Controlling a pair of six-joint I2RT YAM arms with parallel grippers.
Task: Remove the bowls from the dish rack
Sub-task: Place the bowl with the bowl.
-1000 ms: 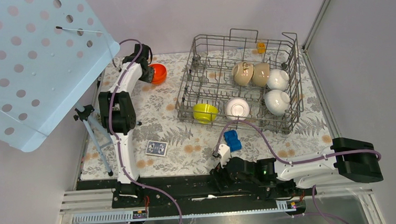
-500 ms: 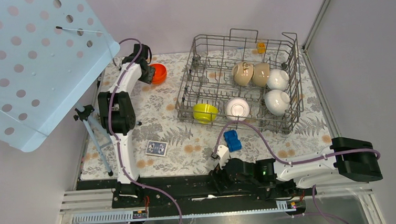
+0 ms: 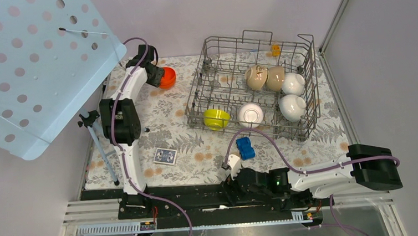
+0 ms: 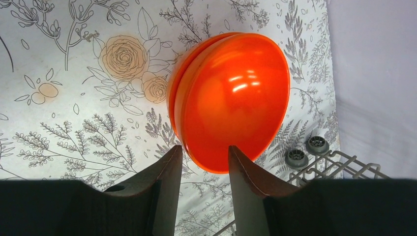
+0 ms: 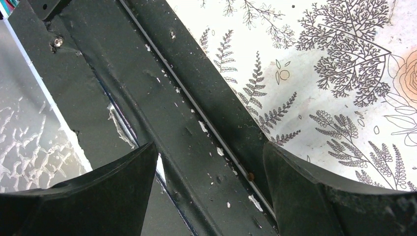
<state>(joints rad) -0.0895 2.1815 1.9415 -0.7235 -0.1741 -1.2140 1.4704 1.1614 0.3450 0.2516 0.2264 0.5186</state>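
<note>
Bowls: the orange-red pair (image 4: 231, 98) sits nested on the floral table (image 3: 168, 126) at far left, its rim between the parted fingers of the left gripper (image 4: 204, 164). The dish rack (image 3: 220, 78), centre-right, holds a yellow-green bowl (image 3: 216, 118), a white bowl (image 3: 250, 114), two beige bowls (image 3: 257, 77) and two more white bowls (image 3: 293, 107). The right gripper (image 5: 210, 147) hangs spread wide over the black base rail (image 5: 162, 98), gripping nothing.
</note>
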